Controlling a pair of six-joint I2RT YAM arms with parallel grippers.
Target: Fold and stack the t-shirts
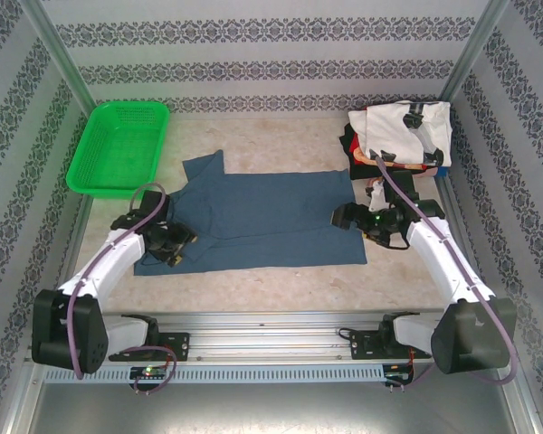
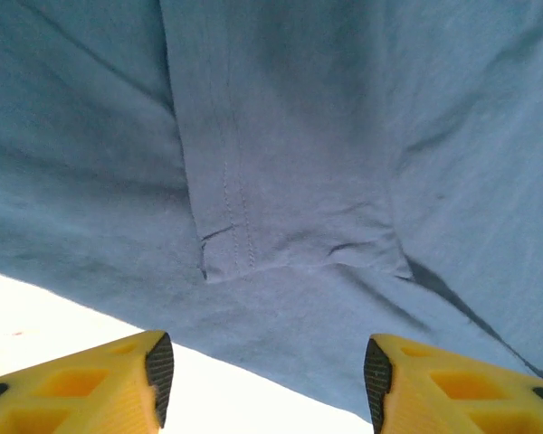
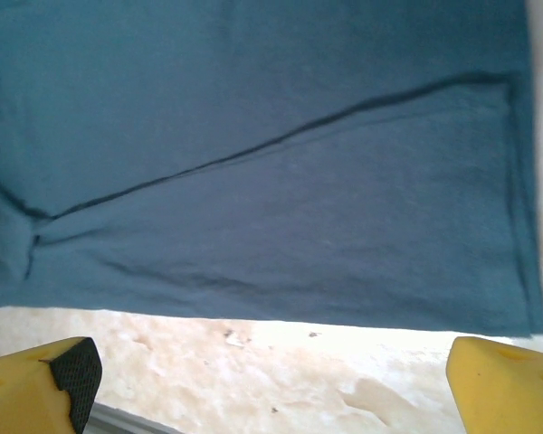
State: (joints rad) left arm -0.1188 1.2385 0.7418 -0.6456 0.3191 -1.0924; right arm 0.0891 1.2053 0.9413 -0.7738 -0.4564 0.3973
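slate-blue t-shirt (image 1: 271,217): 1 | piled t-shirts (image 1: 405,131): at least 3 | green basket (image 1: 80,167): 1 | left claw (image 1: 181,240), right claw (image 1: 342,217): 2

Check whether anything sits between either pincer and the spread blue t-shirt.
Nothing visible does. The left pincer is open right over the blue t-shirt at its sleeve end. The right pincer is open at the opposite edge, with just bare table before the hem.

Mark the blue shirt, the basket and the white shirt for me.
blue shirt (image 1: 271,217), top view, middle of its body.
basket (image 1: 122,149), top view, bare mesh floor.
white shirt (image 1: 407,131), top view, middle of its upper face.
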